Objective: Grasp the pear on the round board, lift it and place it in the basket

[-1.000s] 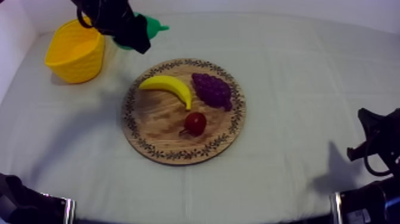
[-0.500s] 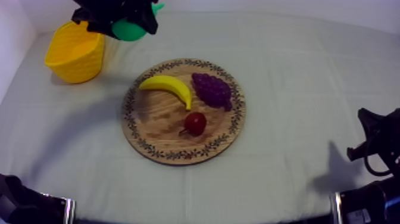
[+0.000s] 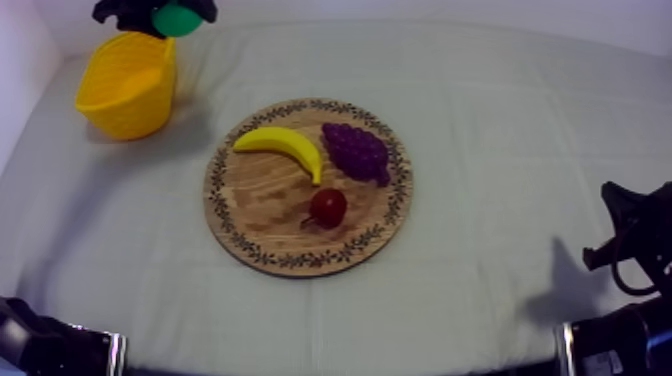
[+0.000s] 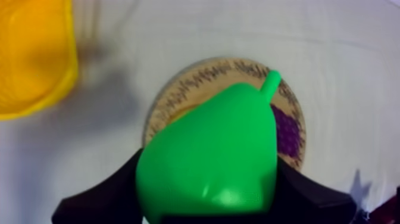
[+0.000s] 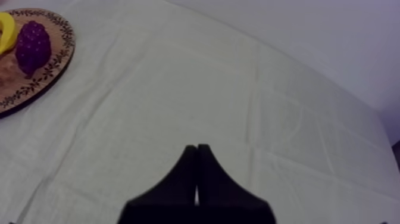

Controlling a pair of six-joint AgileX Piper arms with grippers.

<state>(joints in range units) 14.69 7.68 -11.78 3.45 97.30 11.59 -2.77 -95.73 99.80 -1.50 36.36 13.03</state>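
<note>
The left end effector (image 3: pixel 160 12) is clamping the pear (image 4: pixel 214 155) and hovering at the far rim of the yellow basket (image 3: pixel 125 110) — its opening lying just beside, not yet underneath

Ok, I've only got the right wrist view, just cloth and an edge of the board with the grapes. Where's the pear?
Observer: The left gripper is shut on the pear.
Operator: Is it set down yet?
Observer: No. In the top view it hangs by the far rim of the yellow basket, at the table's far left corner.
Operator: What else is out there?
Observer: Besides the banana and grapes, a small red fruit lies on the wooden board.
</note>
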